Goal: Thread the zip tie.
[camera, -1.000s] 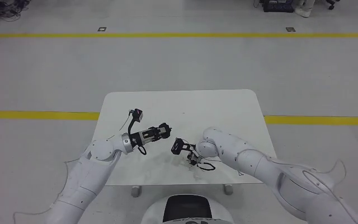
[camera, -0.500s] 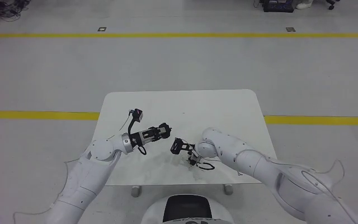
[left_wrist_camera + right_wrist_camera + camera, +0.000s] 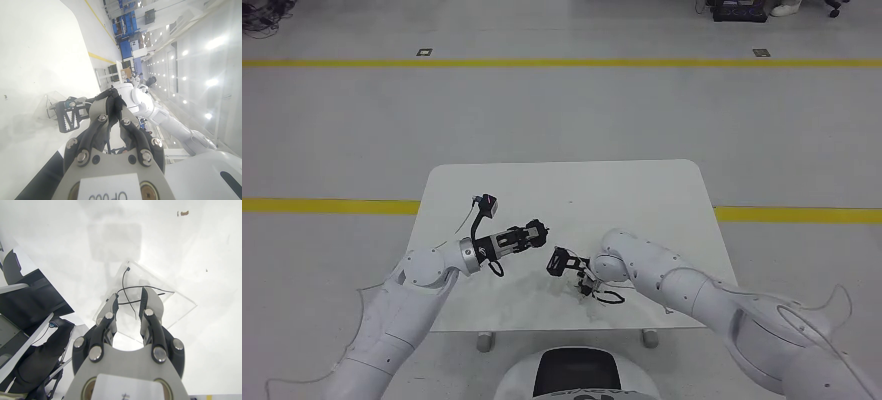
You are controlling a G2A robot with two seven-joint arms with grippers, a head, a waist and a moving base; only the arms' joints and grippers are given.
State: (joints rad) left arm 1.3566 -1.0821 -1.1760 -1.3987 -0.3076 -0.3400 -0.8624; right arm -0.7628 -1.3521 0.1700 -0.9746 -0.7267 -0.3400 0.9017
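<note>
Right gripper [image 3: 129, 302] hangs spread over a clear plate [image 3: 170, 308], its jaws straddling the spot where thin black ties [image 3: 123, 280] lie crossed flat on it. In the top view this sits near the middle of the table [image 3: 642, 190], a little toward 6 o'clock. The left gripper [image 3: 537, 233] is near, at 10 o'clock of the right one. The left gripper's fingers are pressed together; whether they pinch anything I cannot tell.

Likely troubles from here:
- Closing at the crossing could take two ties at once, or drag one and flick the other off the plate.
- The ties lie flat on a smooth, hard surface, so the fingertips may slide over one and close on nothing.
- Pressing down may instead shove the loose plate across the table.
- A grip far from the tip would leave a floppy end, hard to aim at the small head [image 3: 128, 269].
- With both grippers so near, a careless swing could knock them together
</note>
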